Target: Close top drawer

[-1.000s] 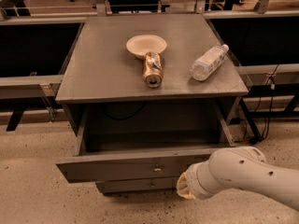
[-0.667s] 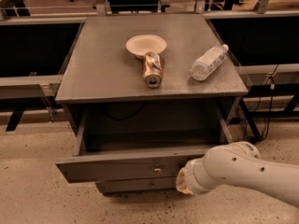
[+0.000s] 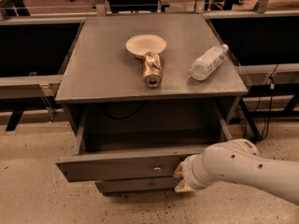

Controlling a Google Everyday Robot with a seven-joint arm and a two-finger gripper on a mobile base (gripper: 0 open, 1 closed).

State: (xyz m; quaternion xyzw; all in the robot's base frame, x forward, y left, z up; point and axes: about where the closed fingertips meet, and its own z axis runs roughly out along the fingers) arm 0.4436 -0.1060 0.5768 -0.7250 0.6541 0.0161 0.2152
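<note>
The top drawer point(image 3: 117, 166) is a wide grey drawer pulled far out of the grey cabinet point(image 3: 112, 73). Its inside looks empty. A small metal knob point(image 3: 157, 168) sits at the middle of its flat front. My gripper point(image 3: 181, 178) is at the end of the white arm that reaches in from the lower right. It rests against the right part of the drawer front, just right of the knob. The arm's wrist hides most of the fingers.
On the cabinet top lie a paper bowl point(image 3: 145, 44), a tipped gold can point(image 3: 152, 69) and a plastic bottle point(image 3: 208, 62) on its side. A slimmer drawer front point(image 3: 135, 185) shows below. Dark benches and rails flank the cabinet. Speckled floor lies in front.
My arm has moved left along the drawer front, toward the knob. The drawer stays pulled out about as far as before.
</note>
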